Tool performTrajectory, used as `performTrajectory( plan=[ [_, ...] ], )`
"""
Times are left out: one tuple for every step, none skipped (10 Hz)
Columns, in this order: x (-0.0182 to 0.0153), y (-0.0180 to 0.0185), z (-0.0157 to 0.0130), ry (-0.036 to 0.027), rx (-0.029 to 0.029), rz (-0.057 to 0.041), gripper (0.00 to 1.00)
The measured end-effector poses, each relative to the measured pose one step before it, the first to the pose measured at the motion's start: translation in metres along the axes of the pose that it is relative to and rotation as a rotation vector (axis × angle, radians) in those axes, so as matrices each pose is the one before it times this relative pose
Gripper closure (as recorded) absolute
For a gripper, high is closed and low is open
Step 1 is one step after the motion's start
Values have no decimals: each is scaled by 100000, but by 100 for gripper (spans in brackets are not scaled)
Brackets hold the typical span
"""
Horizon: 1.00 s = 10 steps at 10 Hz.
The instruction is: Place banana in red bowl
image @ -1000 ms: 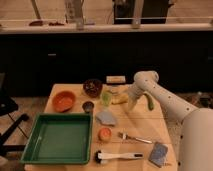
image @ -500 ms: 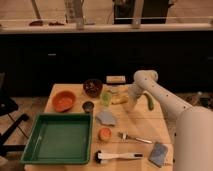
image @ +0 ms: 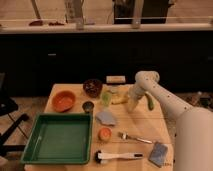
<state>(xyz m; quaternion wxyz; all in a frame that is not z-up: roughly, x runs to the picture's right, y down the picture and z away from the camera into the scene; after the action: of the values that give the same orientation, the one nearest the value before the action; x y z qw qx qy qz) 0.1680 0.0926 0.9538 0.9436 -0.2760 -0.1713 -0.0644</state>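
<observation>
Camera view: the tool [image: 131, 106] hangs low over the wooden bench [image: 145, 125], right of centre, pointing down from the white arm [image: 150, 85]. Whether it is open or closed cannot be told. The banana [image: 119, 100] lies on the bench just beside the tool, at its 9 o'clock; contact between them cannot be made out. The red bowl [image: 63, 100] stands well apart at the banana's 9 o'clock, with the small dark cup [image: 88, 106] between them. A maroon bowl [image: 92, 87] sits at the banana's 10 o'clock. A green vegetable [image: 150, 102] lies at the tool's 3 o'clock. A green tray [image: 60, 137] fills the bench's near-left corner.
</observation>
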Motion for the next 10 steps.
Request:
performTrajectory(
  plan=[
    [103,99,-113,-11,165,142,53],
    [195,241,-183,74,66,406,65],
    [158,145,-105,58,141,503,73],
    [157,175,-84,-9,165,581,83],
    [197,222,-102,-14,273,641,94],
    [229,272,-136,-43,324,655,99],
    [92,212,-120,-194,361,367,100],
    [-8,274,-285,-595,785,128,100],
    [-217,289,-420,-930,1007,-236,100],
    [-352,52,-457,-801,1060,-957,100]
  ],
)
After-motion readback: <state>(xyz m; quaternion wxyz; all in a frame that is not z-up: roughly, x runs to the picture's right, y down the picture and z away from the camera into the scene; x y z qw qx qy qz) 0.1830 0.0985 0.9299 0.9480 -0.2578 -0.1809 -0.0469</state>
